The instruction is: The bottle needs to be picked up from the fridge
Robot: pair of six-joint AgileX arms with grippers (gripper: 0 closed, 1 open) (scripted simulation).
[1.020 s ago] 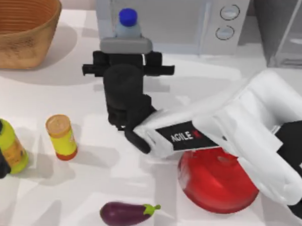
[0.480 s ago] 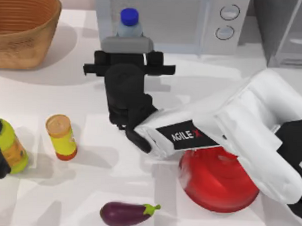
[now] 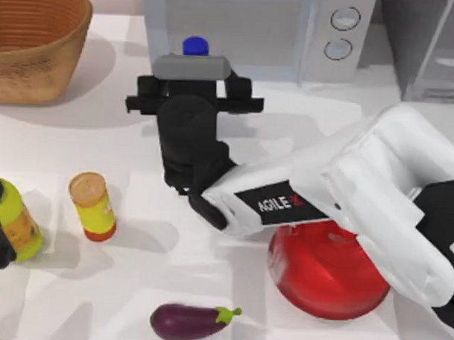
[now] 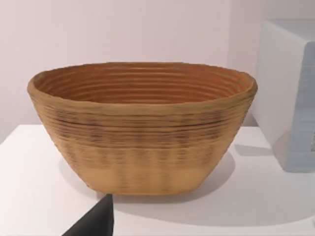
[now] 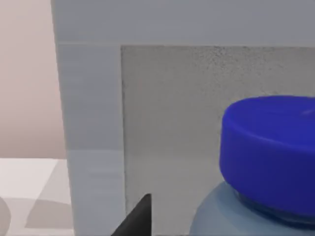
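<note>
Bottle (image 3: pixel 195 46): round bright-blue cap, pale translucent shoulder.

Blue-capped bottle (image 5: pixel 266 167) close before the pale microwave (image 5: pixel 162 98) door.

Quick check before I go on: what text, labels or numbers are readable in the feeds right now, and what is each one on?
"AGILE X": white letters with a red X, on the black band of the right arm, top view.
Microwave: two round dials, no readable markings.
Yellow bottle with an orange lid: no readable label.
Yellow-green bottle at the table's left edge: label unreadable.
Nothing else carries text.
</note>
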